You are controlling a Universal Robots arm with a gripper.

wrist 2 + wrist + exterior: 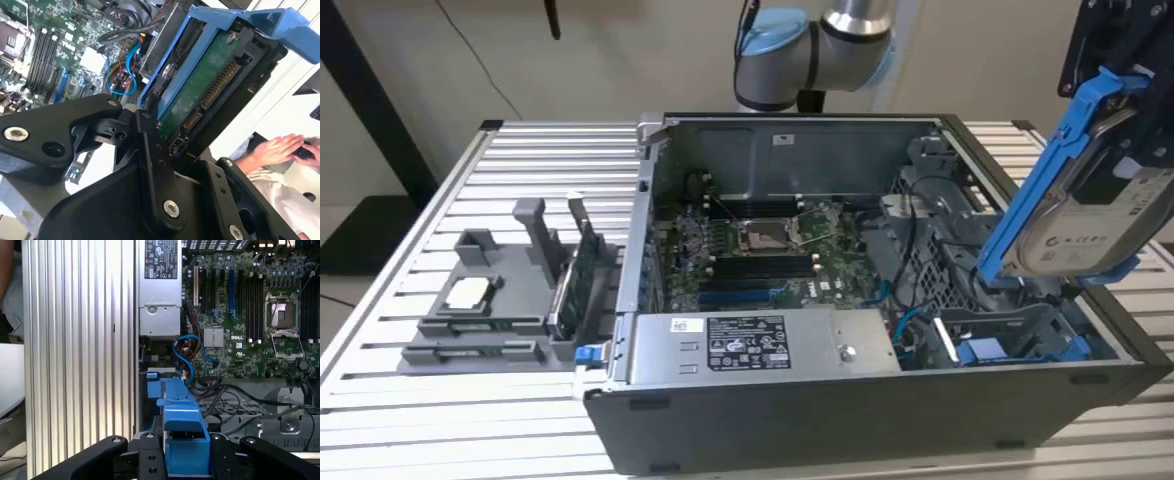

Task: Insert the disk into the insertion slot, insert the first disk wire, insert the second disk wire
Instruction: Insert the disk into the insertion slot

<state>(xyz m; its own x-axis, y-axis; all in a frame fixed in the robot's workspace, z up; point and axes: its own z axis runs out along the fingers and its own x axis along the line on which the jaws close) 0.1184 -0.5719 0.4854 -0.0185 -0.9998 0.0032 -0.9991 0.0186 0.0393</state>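
We see the slatted surface point(520, 150) carrying the open case point(854, 430). In the exterior view the slot point(1003, 320) sits at the case's five o'clock. The disk point(1107, 225) hangs tilted just above it, toward three o'clock, not yet inserted. Our hand point(186, 460) is clamped on the disk's blue frame, closed against both its sides.

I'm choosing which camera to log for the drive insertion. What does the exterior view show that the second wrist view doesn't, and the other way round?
Exterior view: the label side of the disk, the drive bay with blue clips, the power supply box and a grey parts holder beside the case. Second wrist view: the disk's green circuit board with its connector, and a person's hands. Shared: the disk in its blue frame, held above the open case, and the motherboard.
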